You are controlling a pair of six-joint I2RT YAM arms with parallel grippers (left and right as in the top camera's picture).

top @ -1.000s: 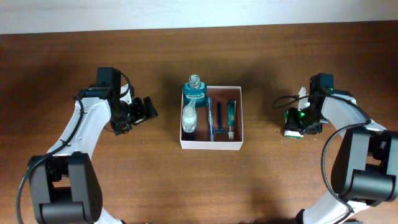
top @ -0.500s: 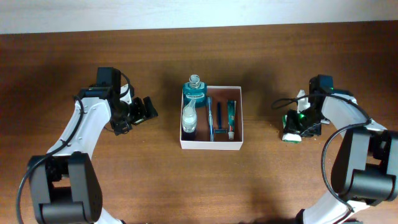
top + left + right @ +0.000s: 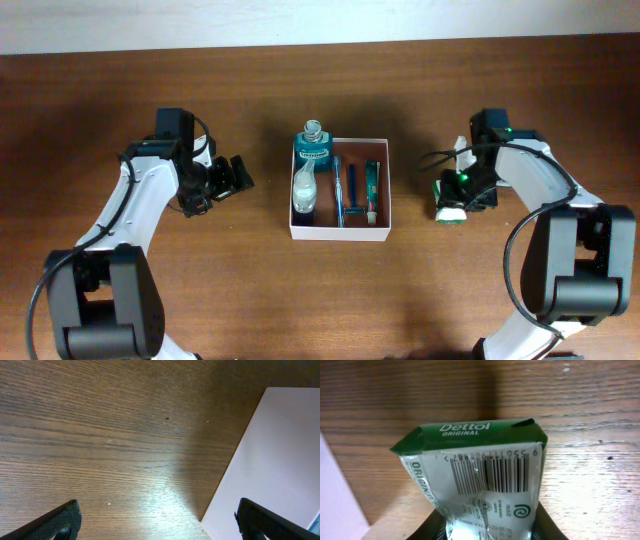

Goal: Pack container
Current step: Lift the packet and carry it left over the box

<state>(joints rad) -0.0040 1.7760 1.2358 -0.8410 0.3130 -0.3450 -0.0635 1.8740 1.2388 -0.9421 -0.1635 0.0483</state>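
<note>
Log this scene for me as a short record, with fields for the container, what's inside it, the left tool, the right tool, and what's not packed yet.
container: white square box, open, mid-table
inside: blue mouthwash bottle and small pale bottle on the left; toothbrush; toothpaste tube
left tool: open, empty, to the left of the container
right tool: shut on the Dettol packet, to the right of the container
not packed yet: Dettol packet

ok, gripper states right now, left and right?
Left gripper: open, holding nothing.
Right gripper: closed on the green-and-white Dettol packet.
</note>
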